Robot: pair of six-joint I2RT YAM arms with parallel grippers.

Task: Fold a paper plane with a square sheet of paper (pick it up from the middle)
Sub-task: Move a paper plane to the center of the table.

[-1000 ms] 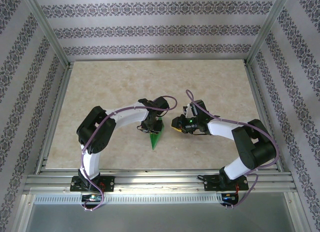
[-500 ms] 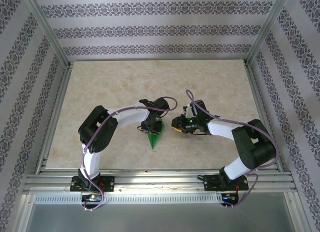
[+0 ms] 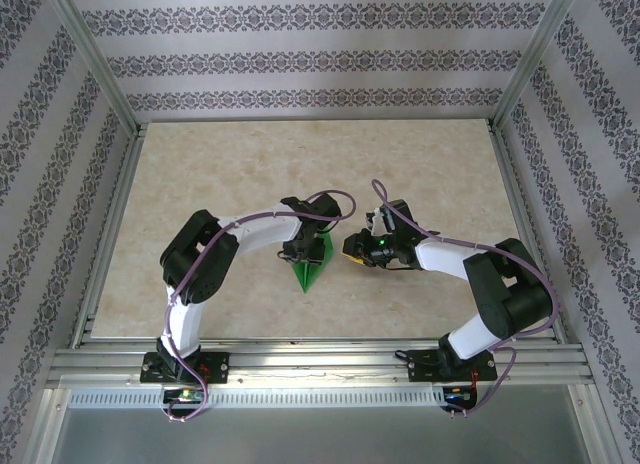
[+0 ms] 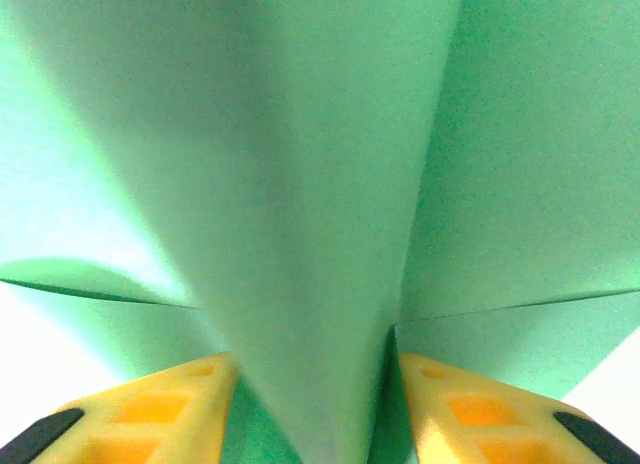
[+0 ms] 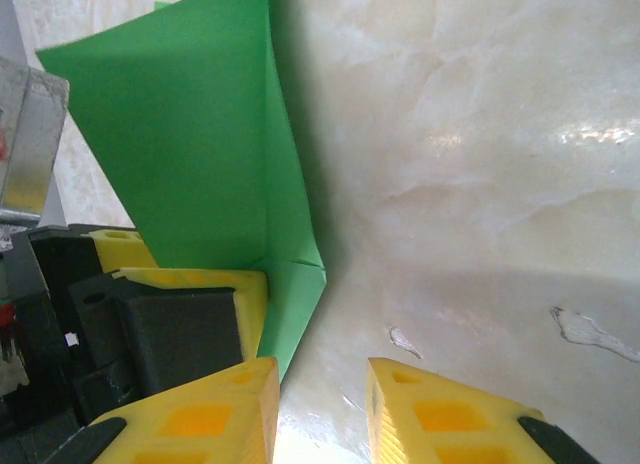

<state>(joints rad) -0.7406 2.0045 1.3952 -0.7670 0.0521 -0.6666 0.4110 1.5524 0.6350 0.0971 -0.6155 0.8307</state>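
The paper plane point(image 3: 312, 266) sits near the middle of the bench point(image 3: 200, 174), a little toward the near edge, its sharp nose pointing at the arm bases and its wider tail pointing away. Seen from the left wrist, its bright green wings spread to both sides and the centre ridge runs down the middle. The left pincer point(image 3: 300, 248) is over the tail end, its two yellow fingers point(image 4: 160, 409) standing apart on either side of that ridge. A strip of shadowed green shows between each finger and the fold, so it looks loose around the paper rather than clamped on it. The right pincer point(image 3: 352, 254) is just beside the plane on its right side, low over the bench. From the right wrist, its jaws stand a narrow way apart with bare marbled bench between them and nothing held. One flap of the plane comes down to the inner finger; whether they touch I cannot tell. Patterned walls point(image 3: 320, 59) and a metal frame point(image 3: 320, 359) close in the bench.
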